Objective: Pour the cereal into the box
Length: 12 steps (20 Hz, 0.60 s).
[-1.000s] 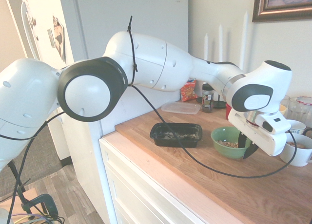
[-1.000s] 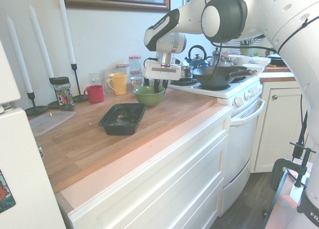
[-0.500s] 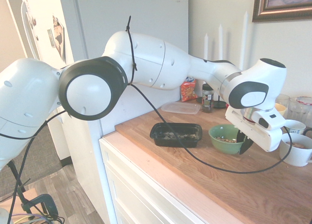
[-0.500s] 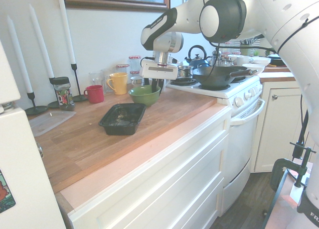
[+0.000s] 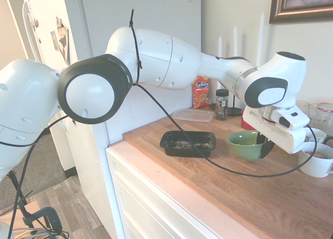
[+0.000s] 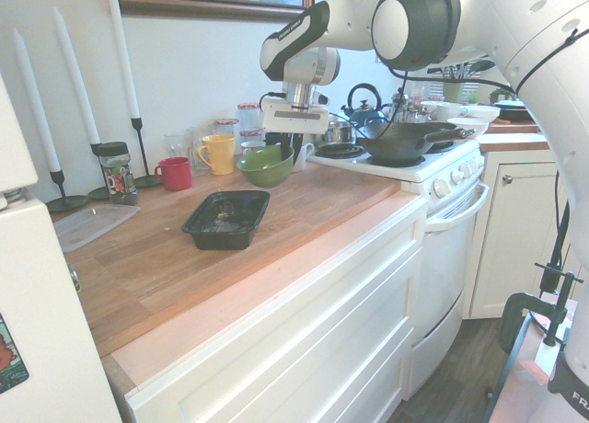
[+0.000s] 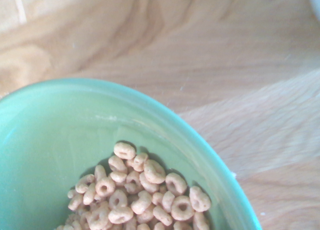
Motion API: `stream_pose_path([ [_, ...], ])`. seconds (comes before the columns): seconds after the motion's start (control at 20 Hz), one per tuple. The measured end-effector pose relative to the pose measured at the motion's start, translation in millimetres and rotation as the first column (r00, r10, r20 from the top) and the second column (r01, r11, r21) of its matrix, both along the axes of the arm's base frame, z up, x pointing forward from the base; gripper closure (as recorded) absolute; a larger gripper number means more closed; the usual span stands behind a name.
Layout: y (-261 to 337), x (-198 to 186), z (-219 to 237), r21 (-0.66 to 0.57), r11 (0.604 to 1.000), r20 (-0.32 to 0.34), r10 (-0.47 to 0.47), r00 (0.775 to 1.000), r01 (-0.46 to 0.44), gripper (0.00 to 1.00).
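The cereal (image 7: 140, 195) is a heap of small tan rings lying in a green bowl (image 5: 244, 144). My gripper (image 5: 265, 145) is shut on the bowl's rim on the side away from the box. It holds the bowl (image 6: 264, 167) a little above the wooden counter (image 5: 223, 192). The box (image 5: 187, 143) is a shallow black tray resting on the counter beside the bowl, toward the counter's front edge. In the second exterior view the box (image 6: 225, 219) lies in front and to the left of the gripper (image 6: 287, 153). Some crumbs show inside it.
Along the back wall stand an orange snack packet (image 5: 201, 92), a spice jar (image 5: 222, 104), a clear lidded container (image 5: 192, 114), a red mug (image 6: 175, 173), a yellow mug (image 6: 218, 154) and candlesticks. A white mug (image 5: 317, 161) sits just beyond the gripper. A stove with a pan (image 6: 396, 142) adjoins the counter.
The gripper has shut on the bowl's rim and risen. The green bowl has left the counter and moved up with it.
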<state>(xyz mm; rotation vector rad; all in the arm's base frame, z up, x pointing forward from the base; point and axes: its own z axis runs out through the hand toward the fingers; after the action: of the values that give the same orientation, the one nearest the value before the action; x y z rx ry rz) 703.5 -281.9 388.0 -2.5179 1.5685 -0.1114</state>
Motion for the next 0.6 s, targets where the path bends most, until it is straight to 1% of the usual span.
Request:
stream_pose_path([
  [0.15,3,-2,26,-0.015,1.000,0.022,0.011,1.000,-0.011,1.00],
  [0.3,20,-1,57,-0.043,0.998,0.047,0.043,0.998,-0.041,1.00],
  [0.45,56,1,88,-0.083,0.992,0.063,0.100,0.993,-0.094,1.00],
  [0.6,99,-10,106,-0.112,0.984,0.050,0.145,0.988,-0.139,1.00],
])
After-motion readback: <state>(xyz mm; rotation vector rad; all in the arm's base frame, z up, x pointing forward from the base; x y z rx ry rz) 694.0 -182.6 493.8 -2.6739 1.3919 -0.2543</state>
